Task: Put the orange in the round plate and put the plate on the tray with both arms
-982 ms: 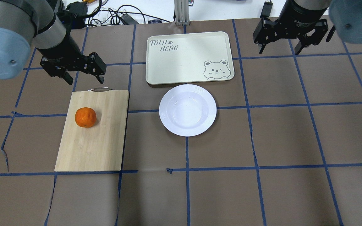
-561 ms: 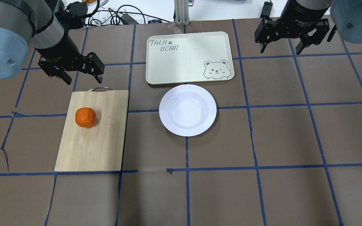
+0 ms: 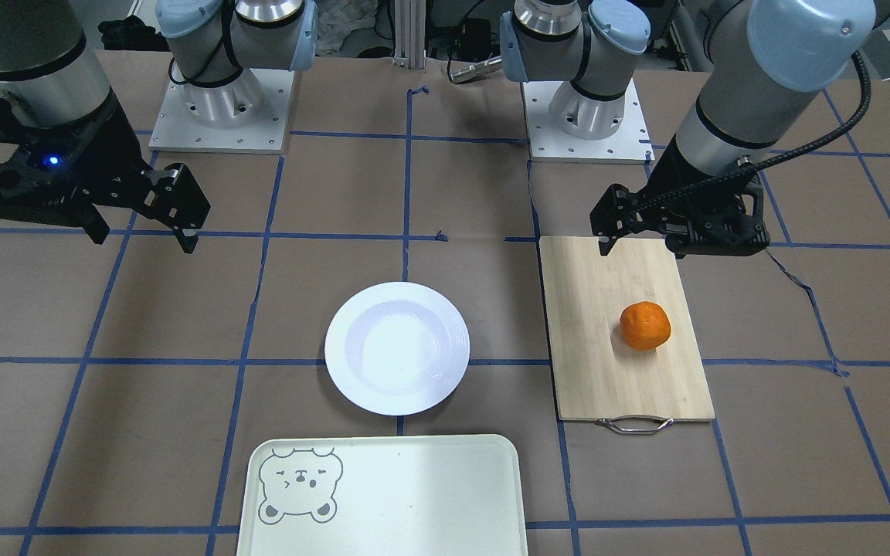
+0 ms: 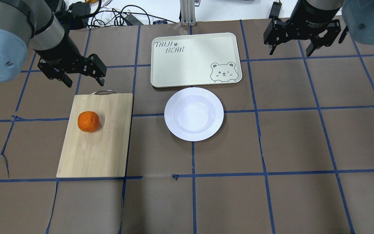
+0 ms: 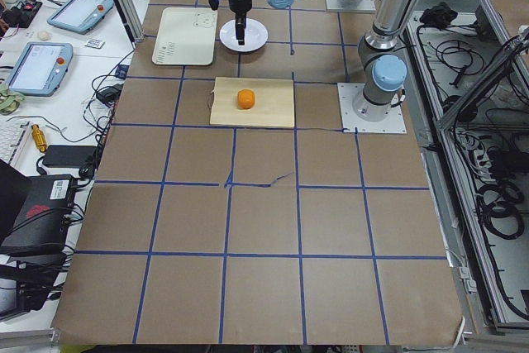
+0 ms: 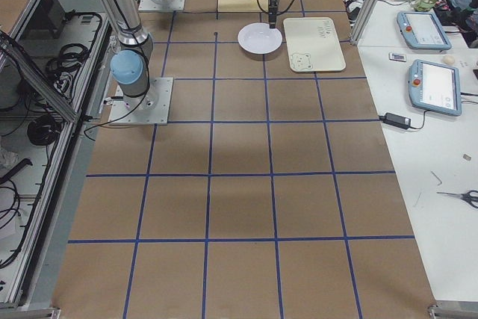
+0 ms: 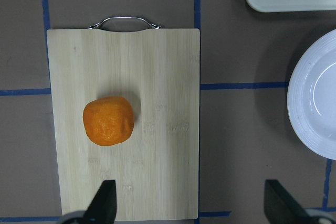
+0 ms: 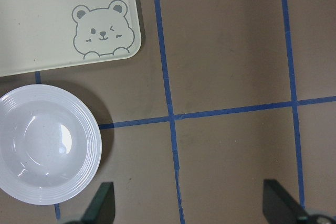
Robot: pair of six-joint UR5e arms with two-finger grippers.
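Change: over the last second the left claw (image 4: 84,81) has drifted slightly to the robot's left, above the bamboo cutting board (image 4: 102,146). The right claw (image 4: 290,52) has barely shifted.
Meaning: probably still lining up, with no pick begun and no part of the task done.
Left claw: spread wide, holding and touching nothing. In its wrist view the orange is in line with one finger, not centred.
Right claw: also spread wide and empty, raised beside the tray's far corner.
Orange (image 4: 88,121): resting on the cutting board.
Round plate (image 4: 170,113): empty, just beside the tray (image 4: 193,61).
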